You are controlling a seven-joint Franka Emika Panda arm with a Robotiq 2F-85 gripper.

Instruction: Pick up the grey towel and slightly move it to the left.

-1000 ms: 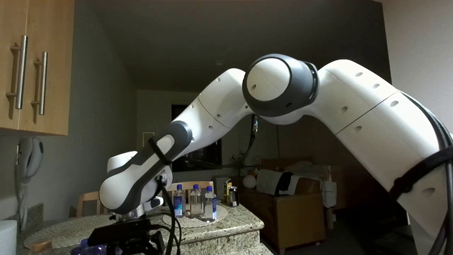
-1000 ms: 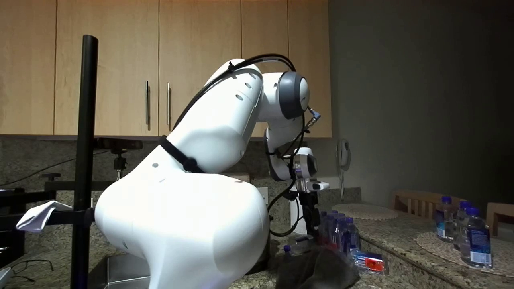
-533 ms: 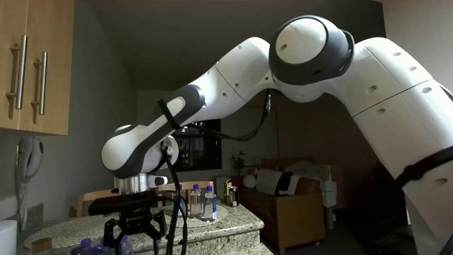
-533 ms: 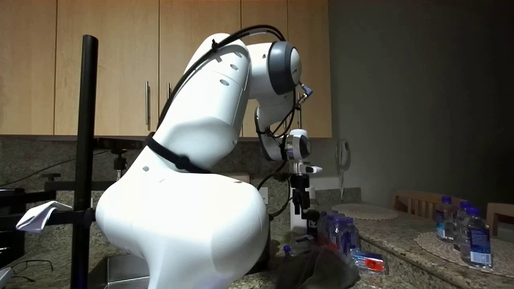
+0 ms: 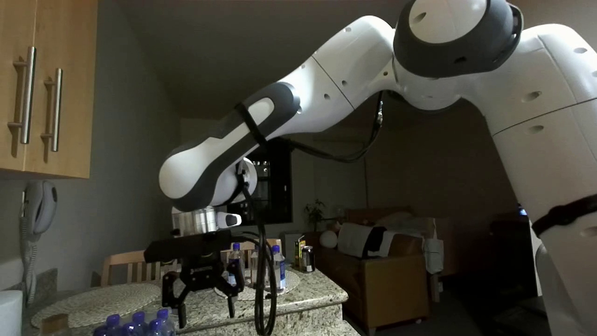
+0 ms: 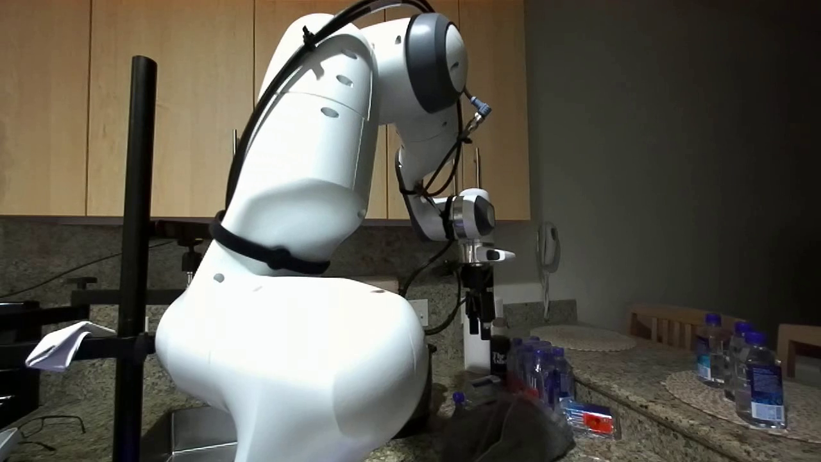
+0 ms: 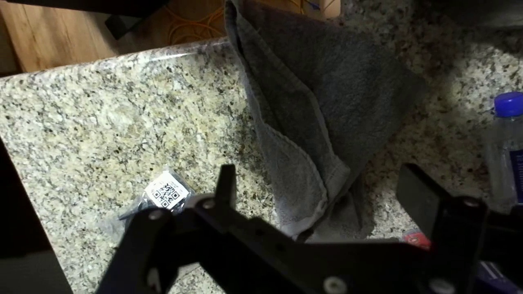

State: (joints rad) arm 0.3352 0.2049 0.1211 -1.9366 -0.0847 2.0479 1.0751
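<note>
The grey towel [image 7: 351,81] lies crumpled on the granite counter in the wrist view, with a folded corner toward my gripper [image 7: 318,177]. It also shows as a dark heap low in an exterior view [image 6: 510,430]; it is out of view in an exterior view where only the arm and raised counter show. My gripper is open, its fingers wide apart on either side of the towel's near end in the wrist view. It holds nothing and hangs pointing down, well above the towel, in both exterior views [image 5: 206,311] [image 6: 480,327].
Several blue-capped bottles [image 6: 542,375] stand behind the towel. A red and blue packet [image 6: 590,418] lies beside it. A small packet with a code label [image 7: 166,190] is on the counter [image 7: 122,118]. Three bottles [image 6: 763,385] stand on a raised ledge. A sink [image 6: 204,430] is near the base.
The arm has risen and drawn back toward its base, lifting my gripper away from the counter. The towel's heap looks almost unchanged in place.
</note>
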